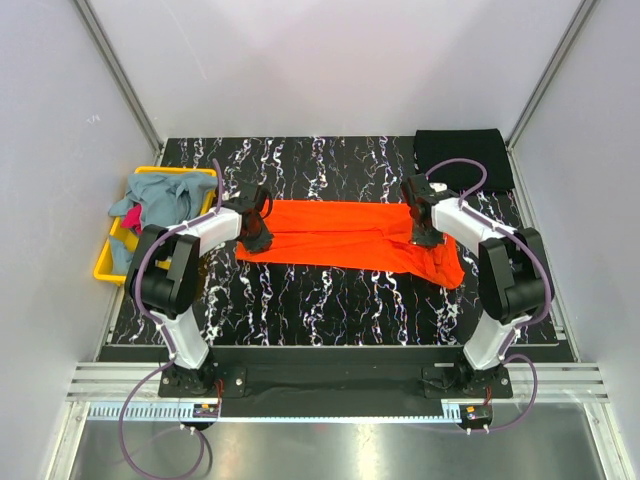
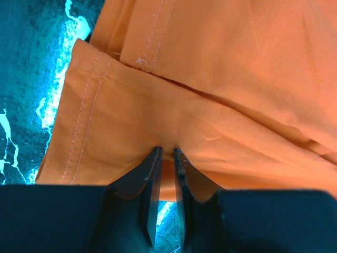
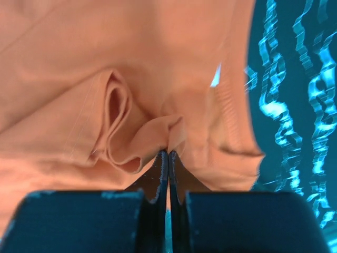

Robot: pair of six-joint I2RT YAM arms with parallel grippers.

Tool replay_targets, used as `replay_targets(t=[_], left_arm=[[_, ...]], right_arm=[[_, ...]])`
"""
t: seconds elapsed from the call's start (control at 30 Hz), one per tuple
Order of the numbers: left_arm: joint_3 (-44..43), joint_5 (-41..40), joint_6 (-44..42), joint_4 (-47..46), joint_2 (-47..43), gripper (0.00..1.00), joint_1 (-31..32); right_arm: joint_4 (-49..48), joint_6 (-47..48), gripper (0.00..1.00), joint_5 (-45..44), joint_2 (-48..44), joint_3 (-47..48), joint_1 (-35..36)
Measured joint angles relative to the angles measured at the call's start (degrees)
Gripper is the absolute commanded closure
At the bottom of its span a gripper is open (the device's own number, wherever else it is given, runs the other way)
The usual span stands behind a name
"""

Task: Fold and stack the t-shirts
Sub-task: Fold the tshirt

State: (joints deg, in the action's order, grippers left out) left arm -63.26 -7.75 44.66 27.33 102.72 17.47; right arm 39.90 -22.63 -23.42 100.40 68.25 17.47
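Orange on black marbled table: holding left gripper part open over orange t-shirt edge, pinching bunched fold in right gripper.

**Lighting and Picture Quality: Even Top Light, One Soft Wrist View**

Top view: bright, diffuse light from above. The white walls glow evenly. The arms cast only faint, soft shadows on the table. A band of glare runs along the steel shelf at the near edge. The black t-shirt, far right, reads as a flat dark patch without fold detail. Focus is sharp, and the corner posts splay outward.

Left wrist view: the orange t-shirt is well lit and its stitching is crisp. The left gripper is dark and slightly soft. The table's veins burn out to cyan.

Right wrist view: the cloth is paler, washed out and soft throughout. The veins at right are smeared. The right gripper is in shadow.
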Motion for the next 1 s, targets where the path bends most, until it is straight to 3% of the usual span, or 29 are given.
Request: replay_targets(t=[0.27, 0.77, 0.83, 0.93, 0.97, 1.0], left_arm=[[0.0, -0.3, 0.4, 0.0, 0.2, 0.79, 0.0], [-0.3, -1.5, 0.5, 0.1, 0.3, 0.79, 0.0], [-0.6, -1.6, 0.5, 0.4, 0.5, 0.79, 0.0], [-0.8, -1.7, 0.5, 0.5, 0.7, 0.79, 0.0], [-0.8, -1.7, 0.5, 0.5, 0.7, 0.78, 0.0], [-0.8, -1.7, 0.5, 0.5, 0.7, 0.78, 0.0]], right_arm=[[-2.5, 6.6, 1.00, -7.4, 3.4, 3.2, 0.0], [-11.4, 14.6, 1.00, -12.9, 5.6, 2.4, 0.0], [-11.9, 15.0, 0.95, -13.0, 6.1, 2.4, 0.0], [-11.5, 14.3, 0.78, -12.3, 6.5, 2.5, 0.0], [-10.4, 13.0, 0.65, -11.8, 6.5, 2.8, 0.0], [-9.1, 11.7, 0.59, -11.2, 6.5, 3.3, 0.0]])
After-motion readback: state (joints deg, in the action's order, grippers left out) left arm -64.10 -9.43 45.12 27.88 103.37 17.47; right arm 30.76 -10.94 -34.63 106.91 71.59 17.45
